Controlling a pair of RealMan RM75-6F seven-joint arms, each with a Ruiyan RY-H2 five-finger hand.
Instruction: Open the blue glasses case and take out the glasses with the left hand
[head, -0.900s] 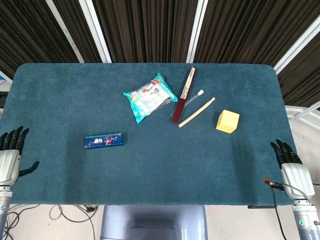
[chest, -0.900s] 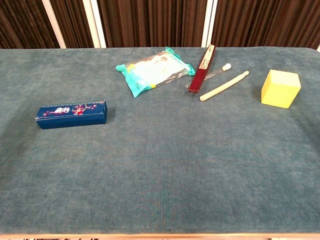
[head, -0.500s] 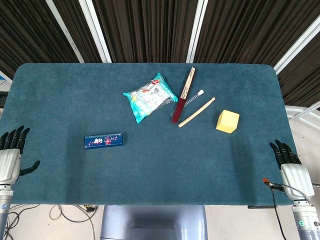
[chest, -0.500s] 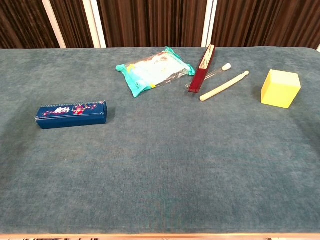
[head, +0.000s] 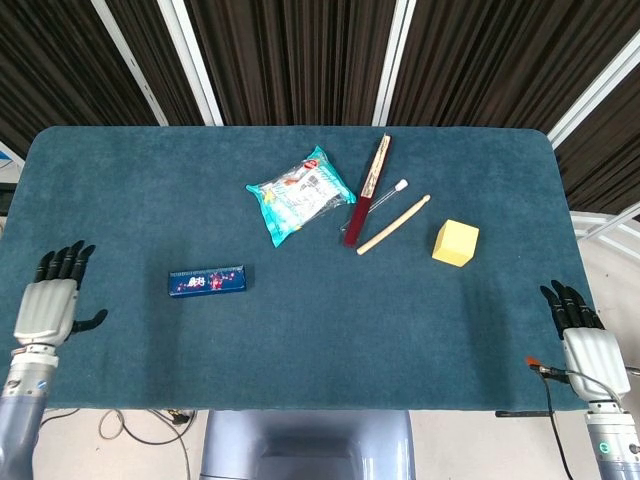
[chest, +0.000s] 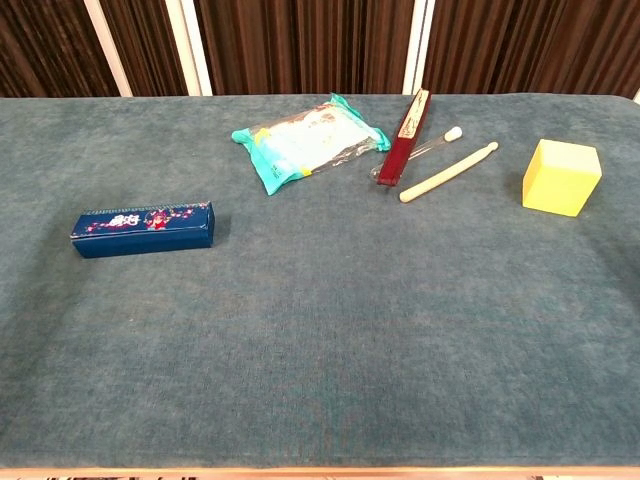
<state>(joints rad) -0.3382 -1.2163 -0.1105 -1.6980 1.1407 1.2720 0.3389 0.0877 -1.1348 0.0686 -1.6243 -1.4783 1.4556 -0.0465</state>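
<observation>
The blue glasses case (head: 207, 281) (chest: 143, 229) lies closed on the left part of the teal table, its long side running left to right, with a small floral print on the lid. My left hand (head: 52, 301) hovers over the table's left edge, well to the left of the case, fingers spread and holding nothing. At the table's front right corner my right hand (head: 583, 334) is open as well, fingers pointing away from me. Neither hand shows in the chest view. No glasses are visible.
A teal snack packet (head: 299, 194) lies at the middle back. To its right are a dark red closed fan (head: 367, 189), a pale wooden stick (head: 393, 224) and a thin white-tipped rod (head: 378, 198). A yellow cube (head: 455, 242) sits further right.
My left hand has moved to the right, onto the table's left edge and closer to the case. The right hand and the objects have stayed put.
</observation>
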